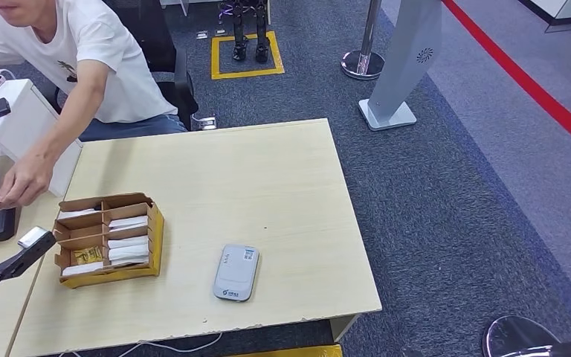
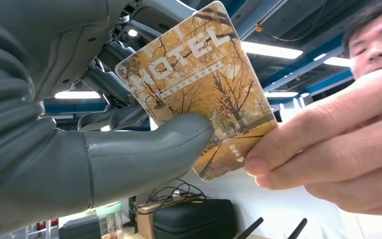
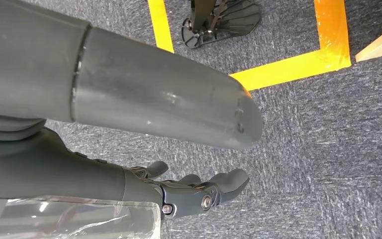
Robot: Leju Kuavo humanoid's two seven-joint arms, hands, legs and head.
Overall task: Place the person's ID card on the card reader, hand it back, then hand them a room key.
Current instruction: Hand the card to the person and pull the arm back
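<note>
Room key card [image 2: 199, 89], "HOTEL" print, pinched under left hand [image 2: 94, 159] thumb; person's fingers [image 2: 328, 144] grip its 4 o'clock corner. Right hand [image 3: 189, 191] loosely open, holding nothing.

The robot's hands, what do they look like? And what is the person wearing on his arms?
The left hand has a thick, smooth grey thumb and a grey ribbed cover behind it. The right hand has a big rounded grey thumb and darker fingers with small round metal screws at the bends. The person wears a white T-shirt with short sleeves, so nothing covers the forearms.
</note>
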